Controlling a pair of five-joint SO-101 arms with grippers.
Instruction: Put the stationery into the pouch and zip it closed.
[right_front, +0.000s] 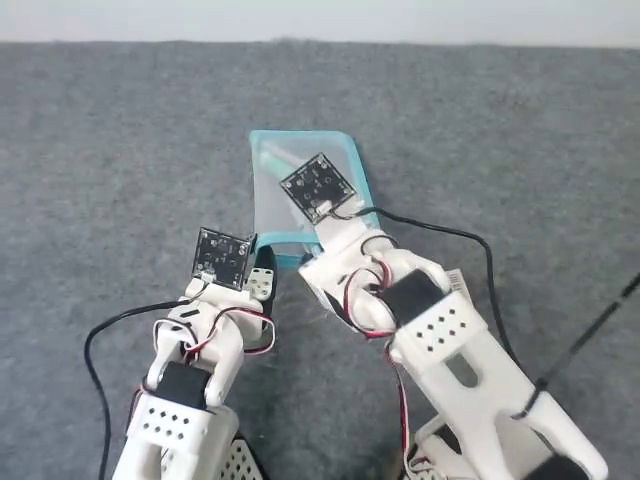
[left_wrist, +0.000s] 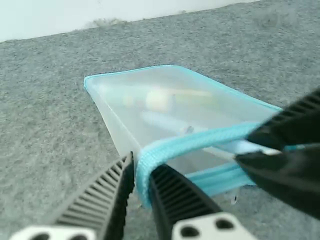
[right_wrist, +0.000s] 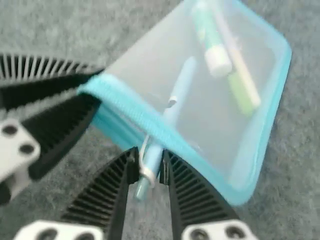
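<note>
Grey surface (right_front: 100, 150), pouch (right_wrist: 150, 65) holding pens (right_wrist: 178, 90). Left jaws pinched on zipper edge (left_wrist: 170, 147); right jaws clamped on pen.

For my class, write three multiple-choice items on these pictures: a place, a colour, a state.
1. Where does most of the stationery lie? A) inside the pouch B) beside the pouch C) in a claw
2. What colour is the pouch's zip edging? A) red B) light blue C) yellow
3. How is the left claw? A) open, holding nothing B) shut on the zip edging C) shut on a pen
1 A: it shows through the clear wall. 2 B: a light blue band rims the pouch. 3 B: its fingers pinch the edging's end.
</note>
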